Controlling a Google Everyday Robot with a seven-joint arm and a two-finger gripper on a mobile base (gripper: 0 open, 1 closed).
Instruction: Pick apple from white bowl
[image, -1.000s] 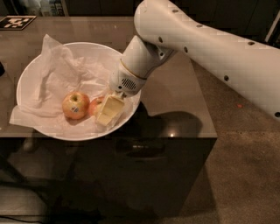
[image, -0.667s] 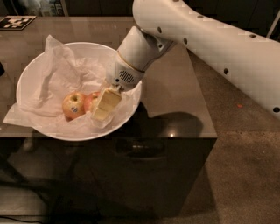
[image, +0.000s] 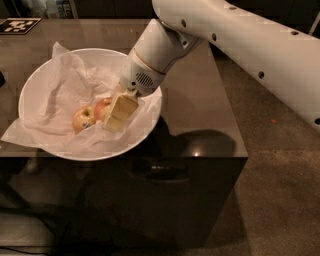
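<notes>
At far left on the counter (image: 200, 100): one black-and-white marker tag (image: 17, 25), lying flat by the far edge. Near it, filling the counter's left part: one white bowl (image: 31, 97), with its near rim reaching the counter's near edge. Lined with one crumpled sheet of white paper (image: 65, 80), a corner spilling over the rim at near left.

Inside the bowl, low and toward the near side: two apples. On the left, the apple (image: 83, 119), yellow-orange with a dark sticker, resting on the paper with open paper to its left and far side. Touching it on the right, a redder apple (image: 102, 106), partly hidden.

Just right of the redder apple: one end effector (image: 120, 114), tilted down into the bowl and clear of the sticker apple. Spread or pressed together: cannot tell.

Compared with a second ago: raised a little. Sticker apple and bowl in the same places; redder apple shifted toward the far side.

Running up and right out of view: one white arm (image: 240, 40). Right of the bowl, bare counter up to the right edge, then floor (image: 280, 175).
</notes>
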